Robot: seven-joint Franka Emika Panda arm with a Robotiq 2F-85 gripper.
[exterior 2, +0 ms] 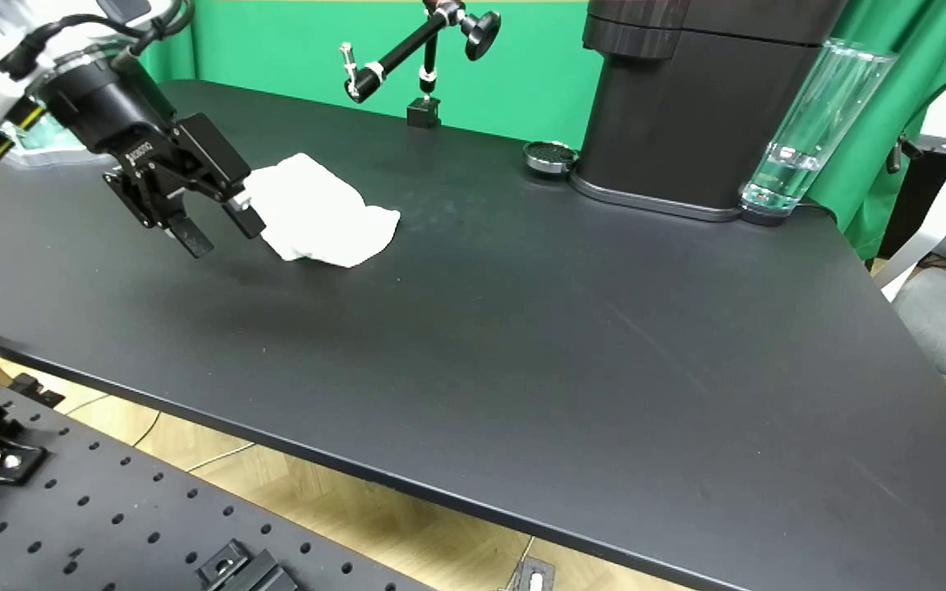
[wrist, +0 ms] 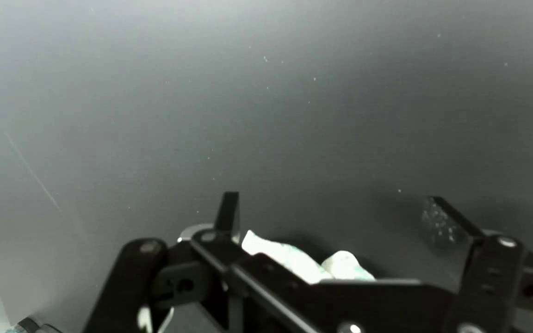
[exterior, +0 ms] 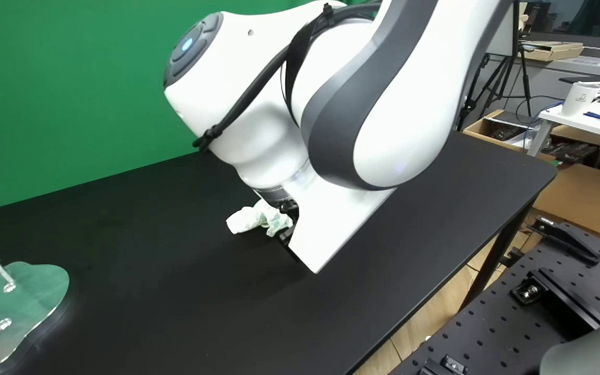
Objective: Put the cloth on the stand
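A crumpled white cloth with pale green marks lies on the black table, in an exterior view, in an exterior view and in the wrist view. My gripper is tilted above the table beside the cloth, and one finger overlaps the cloth's edge in that view. I cannot tell if they touch. In the wrist view the gripper's fingers are wide apart with nothing held between them; its body hides part of the cloth. A black jointed rod stand rises at the table's back edge.
A tall black machine with a clear water tube stands at the back. A small round metal dish sits beside it. A clear plate with bolts lies on the table. A perforated mounting board borders the table.
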